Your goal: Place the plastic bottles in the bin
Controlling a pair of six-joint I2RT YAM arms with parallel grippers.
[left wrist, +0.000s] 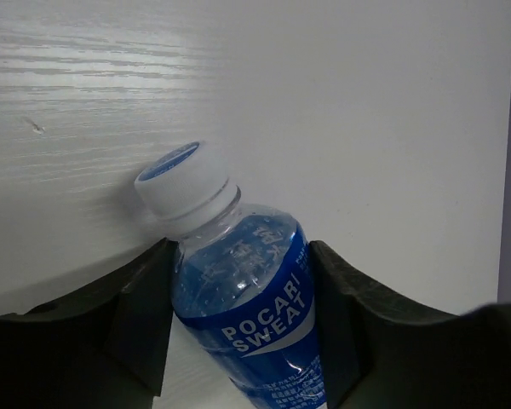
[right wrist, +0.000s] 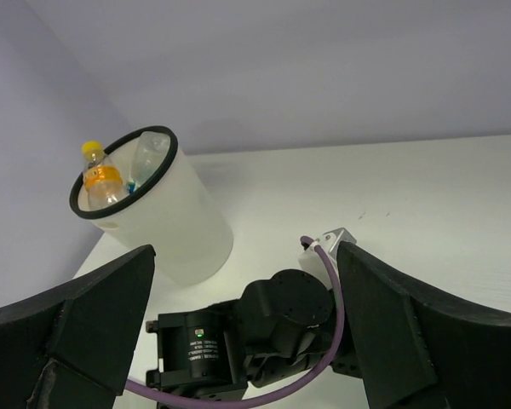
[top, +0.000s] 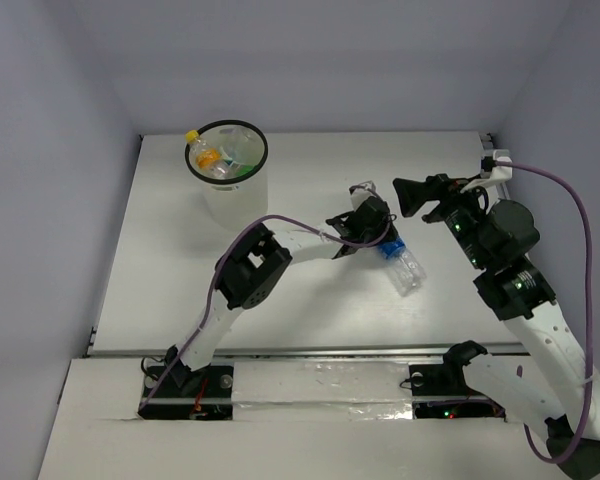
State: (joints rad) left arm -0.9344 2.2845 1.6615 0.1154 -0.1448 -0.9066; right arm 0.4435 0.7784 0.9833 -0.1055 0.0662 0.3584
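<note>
A clear plastic bottle with a blue label [top: 398,260] and a white cap lies on the table right of centre. It also shows in the left wrist view [left wrist: 251,298]. My left gripper [top: 372,222] [left wrist: 240,251] is shut on it, one finger against each side of the label. The translucent white bin [top: 232,195] [right wrist: 175,226] stands at the back left and holds several bottles, one with a yellow-orange cap [top: 193,137] [right wrist: 94,166]. My right gripper [top: 412,195] [right wrist: 247,341] is open and empty, just right of the left gripper and pointing towards the bin.
The left arm's wrist and purple cable [right wrist: 268,336] sit between the right gripper's fingers in the right wrist view. White walls enclose the table [top: 310,160] at the back and sides.
</note>
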